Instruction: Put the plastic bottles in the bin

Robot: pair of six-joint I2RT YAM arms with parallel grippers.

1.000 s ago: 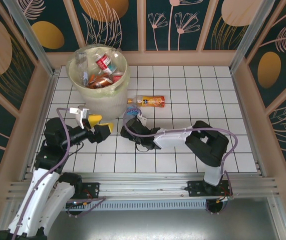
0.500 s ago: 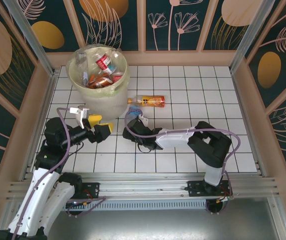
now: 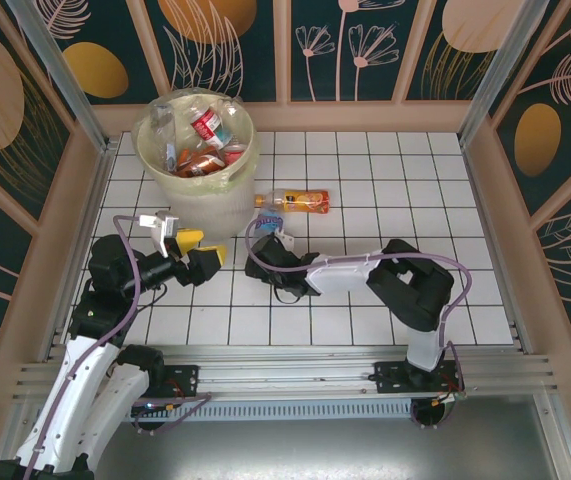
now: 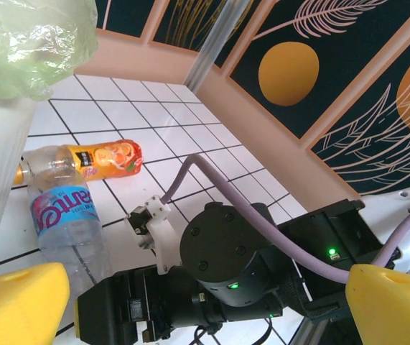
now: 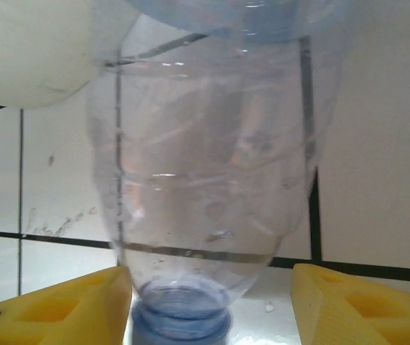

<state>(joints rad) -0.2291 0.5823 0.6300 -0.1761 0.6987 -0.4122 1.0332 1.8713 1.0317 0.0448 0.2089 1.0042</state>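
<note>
The white-tiled bench (image 3: 385,190) takes up most of the overhead view, w/ the pale cream bin (image 3: 227,205) standing at its far left corner. The bin has a yellowish liner (image 3: 146,140) folded over the rim, and the overhead cam looks straight into it: several clear bottles (image 3: 205,128) w/ red and orange labels lie piled inside. The left wrist cam sees the bin from the side instead, as a white wall w/ crumpled liner above.

Two bottles lie on the bench. The orange-label bottle (image 3: 300,201) lies on its side just right of the bin, cap end toward it. From the left wrist cam its label carries a fruit print. The blue-label bottle (image 4: 64,223) lies beside the bin's foot, btwn the bin and the right arm. It is clear plastic w/ pink lettering on the blue band. The right wrist cam gives what the others can't: a clear ribbed body close up, blue cap nearest the lens, tiles showing through.

The right tool (image 5: 208,309) straddles that cap end, spread partway. One yellow pad touches the bottle's shoulder, the other stands apart from it.

The left tool (image 3: 201,249) hangs spread wide, nothing btwn its pads, near the bin's front.
</note>
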